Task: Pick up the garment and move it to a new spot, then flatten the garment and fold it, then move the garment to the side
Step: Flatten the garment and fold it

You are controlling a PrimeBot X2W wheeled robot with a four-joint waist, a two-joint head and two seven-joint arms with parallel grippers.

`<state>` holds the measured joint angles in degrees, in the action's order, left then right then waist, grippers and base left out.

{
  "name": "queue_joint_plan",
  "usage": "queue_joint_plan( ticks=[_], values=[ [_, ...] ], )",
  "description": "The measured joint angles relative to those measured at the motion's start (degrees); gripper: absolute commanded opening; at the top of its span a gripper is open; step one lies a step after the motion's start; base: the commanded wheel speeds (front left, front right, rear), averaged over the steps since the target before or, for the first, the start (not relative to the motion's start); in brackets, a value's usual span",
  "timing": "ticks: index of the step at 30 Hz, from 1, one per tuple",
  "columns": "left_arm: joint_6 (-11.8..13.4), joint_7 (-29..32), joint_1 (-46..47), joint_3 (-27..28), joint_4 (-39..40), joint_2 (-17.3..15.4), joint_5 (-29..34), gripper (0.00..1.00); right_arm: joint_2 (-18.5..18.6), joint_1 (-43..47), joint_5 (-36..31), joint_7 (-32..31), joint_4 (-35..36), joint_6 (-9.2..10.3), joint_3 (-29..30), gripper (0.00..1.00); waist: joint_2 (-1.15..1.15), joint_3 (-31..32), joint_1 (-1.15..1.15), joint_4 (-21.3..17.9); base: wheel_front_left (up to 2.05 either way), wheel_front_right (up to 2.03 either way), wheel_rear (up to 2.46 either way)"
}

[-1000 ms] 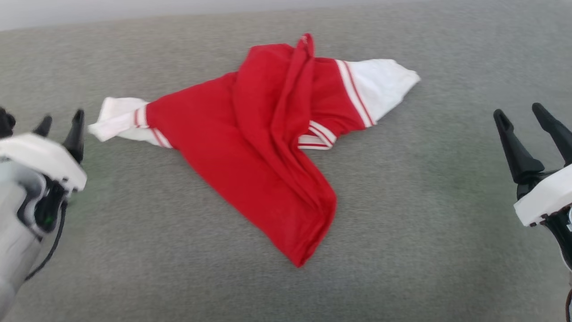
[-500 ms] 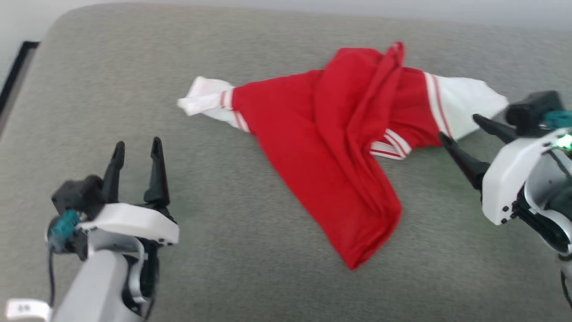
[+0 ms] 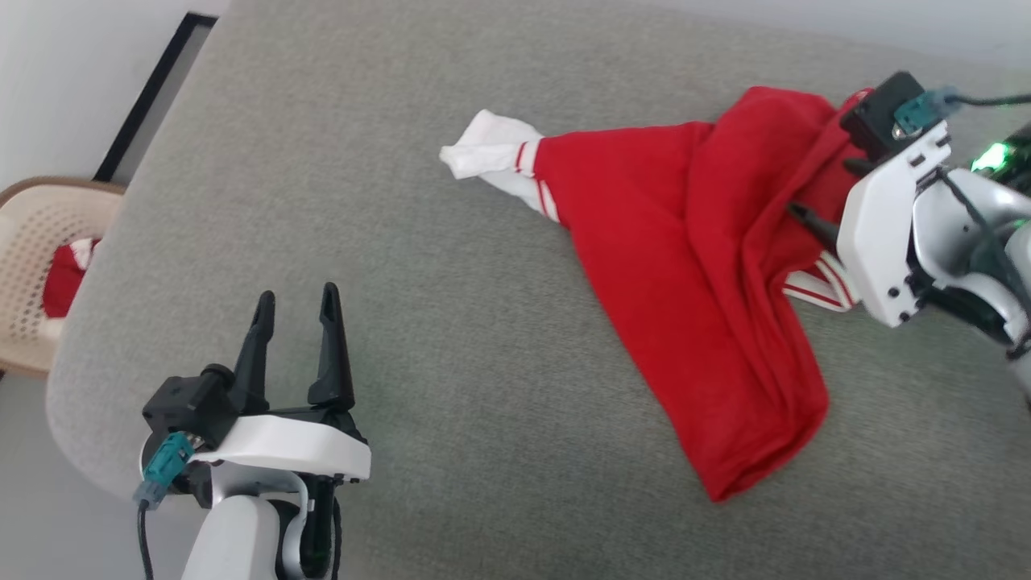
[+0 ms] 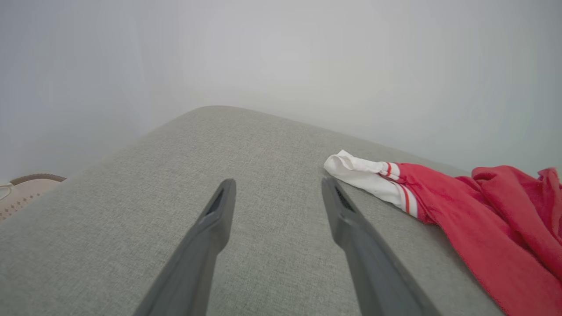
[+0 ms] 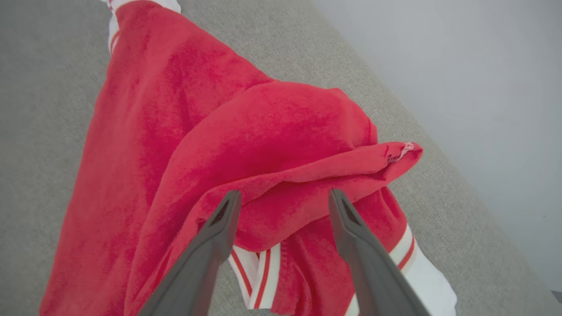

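Observation:
The garment (image 3: pixel 693 266) lies crumpled on the grey surface, red with a white sleeve (image 3: pixel 491 149) pointing left and striped trim at its right. My right gripper (image 3: pixel 821 189) is open over the garment's bunched right part. In the right wrist view its fingers straddle a raised red fold (image 5: pixel 281 175) of the garment (image 5: pixel 219 131), gripper (image 5: pixel 284 193) not closed on it. My left gripper (image 3: pixel 296 295) stands open over bare surface, well left of the garment. The left wrist view has that gripper (image 4: pixel 277 182) open, with the white sleeve (image 4: pixel 364 175) just right of its fingertips.
The grey padded surface (image 3: pixel 443 338) has a rounded corner and edge at the left. Beyond it stands a beige perforated plastic basket (image 3: pixel 32 234) holding something red and white. A dark frame (image 3: pixel 153 89) runs along the pale wall.
The head camera has turned, so the whole picture has shifted right. My right gripper has come in over the garment's right part. The garment lies as before. Both grippers stay open.

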<state>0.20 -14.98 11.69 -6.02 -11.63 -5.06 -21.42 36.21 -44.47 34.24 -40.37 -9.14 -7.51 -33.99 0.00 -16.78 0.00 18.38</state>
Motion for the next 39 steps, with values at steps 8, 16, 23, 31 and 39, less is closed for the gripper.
queue_joint_plan(
  ticks=[8,16,23,31,39],
  values=[
    [-3.0,0.0,0.1,1.8,-1.6,1.9,0.9,1.0,2.2,-9.7,-0.8,-1.7,-9.1,0.0,-10.5,1.0,0.0,-2.5,0.0,3.6,0.0,0.0,0.0],
    [-2.5,0.0,0.7,-0.8,-1.7,2.1,-2.4,1.0,1.9,-15.2,0.7,0.1,-15.9,0.0,-20.0,1.0,0.0,-4.2,0.0,5.5,0.0,0.0,0.0],
    [-2.2,0.0,0.8,-1.2,-1.7,2.1,-2.9,1.0,0.7,-17.2,2.7,3.7,-19.4,0.0,-23.4,0.0,0.0,-4.4,0.0,5.3,0.0,0.0,0.0],
    [-2.3,0.0,1.0,-0.4,-2.2,2.1,-2.2,1.0,-0.9,-18.5,8.1,8.7,-20.1,0.0,-22.4,0.0,0.0,-3.7,0.0,3.2,0.0,0.0,0.0],
    [-3.1,0.0,0.8,1.9,-2.9,2.1,-0.1,1.0,2.5,-14.1,16.3,5.4,-7.5,0.0,-22.4,0.0,0.0,-1.7,0.0,-1.0,0.0,0.0,0.0]
  ],
)
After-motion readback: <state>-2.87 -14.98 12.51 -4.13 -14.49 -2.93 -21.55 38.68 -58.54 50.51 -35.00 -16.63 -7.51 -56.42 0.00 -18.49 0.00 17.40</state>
